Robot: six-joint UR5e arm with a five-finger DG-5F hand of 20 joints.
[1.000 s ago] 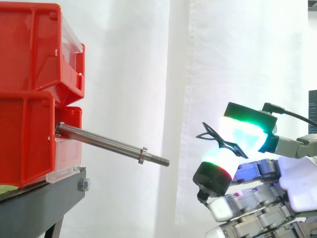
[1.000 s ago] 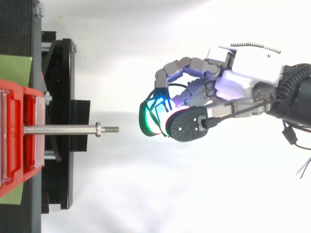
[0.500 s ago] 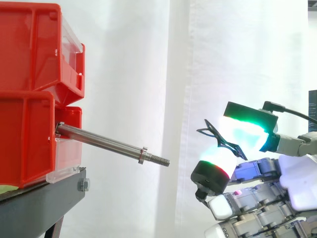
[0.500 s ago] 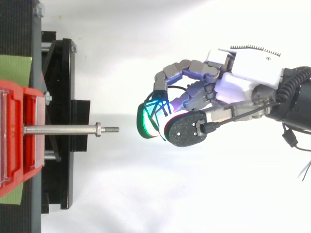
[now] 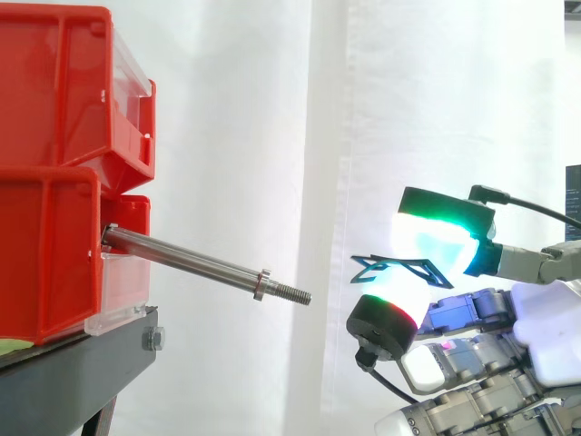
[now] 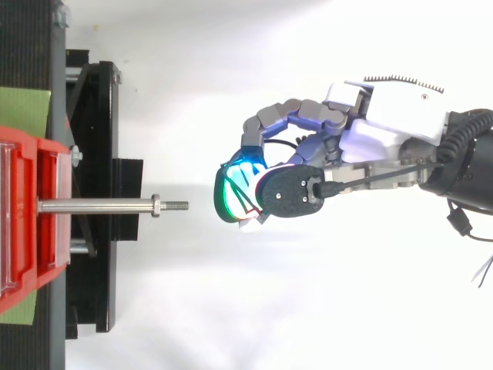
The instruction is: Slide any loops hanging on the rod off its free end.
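As fingers (image 5: pixel 438 243) pinch the loop (image 5: pixel 390 264) level, rod (image 5: pixel 182 256) slants down towards them

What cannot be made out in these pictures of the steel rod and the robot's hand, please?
The thin dark loop: its middle is hidden between the glowing pads of the hand, in the side and top views.
The fixed end of the steel rod: hidden inside the red plastic bins, both views.
The bins' contents: hidden by their walls, side view.

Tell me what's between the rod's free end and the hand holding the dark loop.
Nothing: from the free end of the rod to the loop pinched in the hand the stretch is bare, in both side and top views.
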